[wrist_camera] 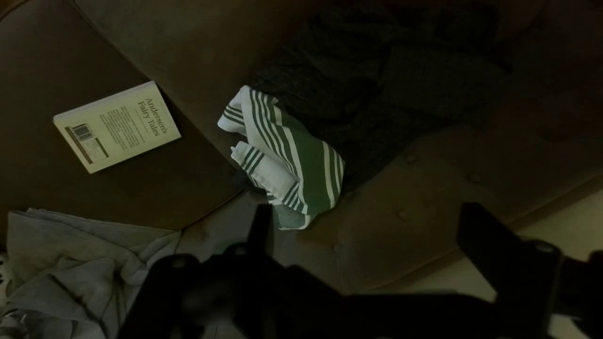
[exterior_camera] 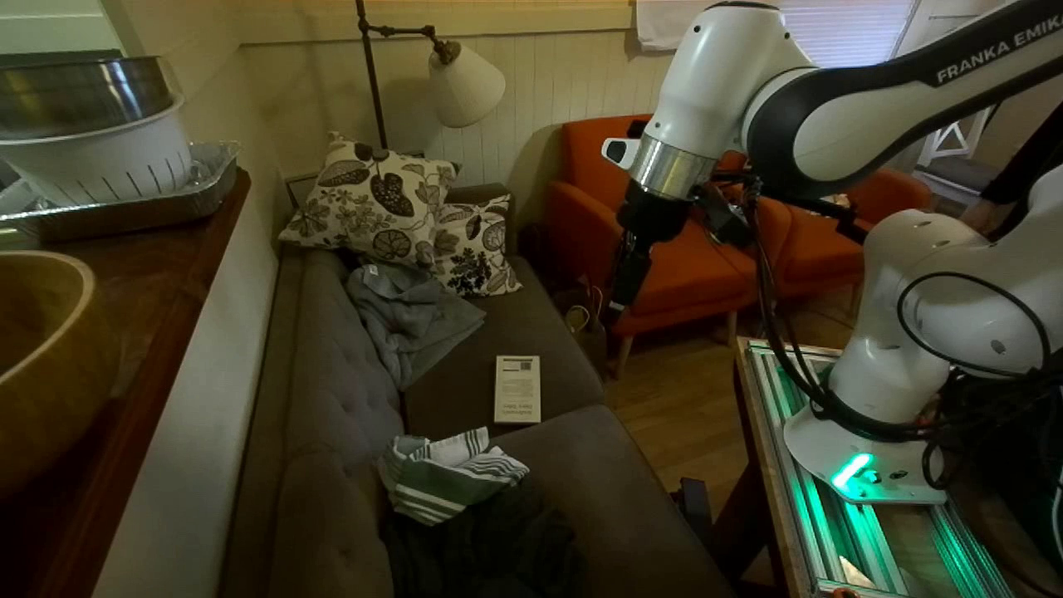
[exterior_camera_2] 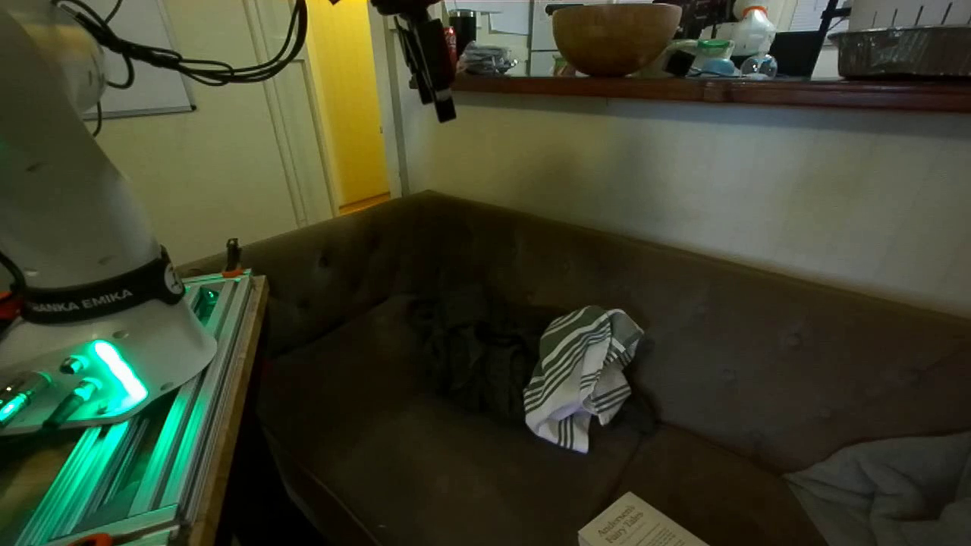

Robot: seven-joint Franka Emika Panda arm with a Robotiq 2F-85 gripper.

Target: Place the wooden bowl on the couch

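The wooden bowl [exterior_camera: 62,382] is light tan wood with a thick rim and stands upright on a dark wooden ledge, cut off by the picture's left edge. It also shows in an exterior view [exterior_camera_2: 616,39] on that ledge, behind the couch's back. The dark grey-brown couch [exterior_camera: 332,465] runs below the ledge; it also shows in an exterior view [exterior_camera_2: 758,334] and in the wrist view [wrist_camera: 400,249]. My gripper [wrist_camera: 368,209] is open and empty, high above the couch and apart from the bowl. It also shows in both exterior views [exterior_camera: 621,291] [exterior_camera_2: 440,106]. The bowl is out of the wrist view.
A green-striped towel [exterior_camera: 448,473], a dark cloth [exterior_camera_2: 485,356], a book [exterior_camera: 517,389] and a grey cloth [exterior_camera: 407,316] lie on the couch. Floral pillows [exterior_camera: 374,199] and a lamp [exterior_camera: 467,83] are at its far end. A foil tray [exterior_camera_2: 903,53] stands on the ledge [exterior_camera_2: 705,91].
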